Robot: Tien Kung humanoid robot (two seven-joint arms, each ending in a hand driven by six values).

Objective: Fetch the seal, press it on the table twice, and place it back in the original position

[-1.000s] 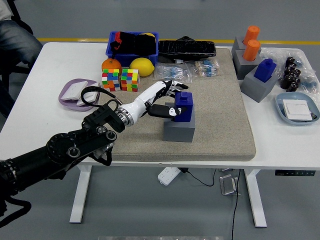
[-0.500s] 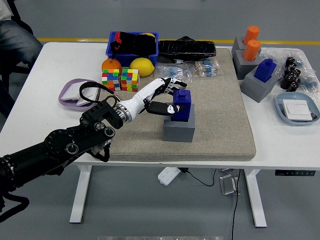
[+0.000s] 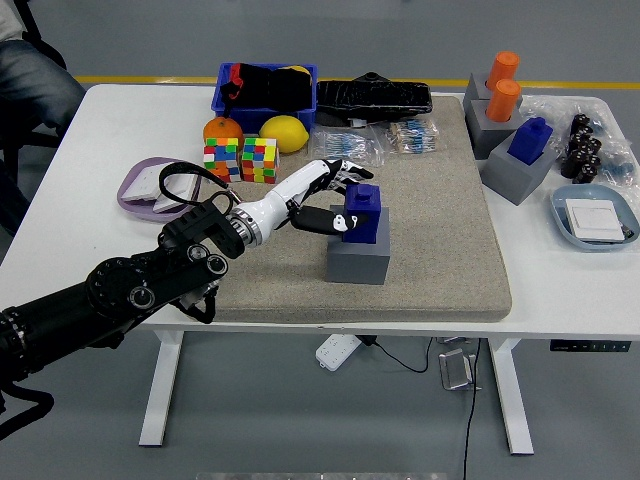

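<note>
Currently the left hand (image 3: 335,200) pinches the blue seal (image 3: 361,213) above its grey holder (image 3: 359,257); a loose grip could let it slip while lifting.

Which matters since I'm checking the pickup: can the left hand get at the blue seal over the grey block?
Probably yes: the left hand already has fingers around the blue seal over its grey block, nothing between them.

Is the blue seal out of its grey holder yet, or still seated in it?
Already out: the blue seal is upright just over the grey holder, with the left hand closed around it.
</note>
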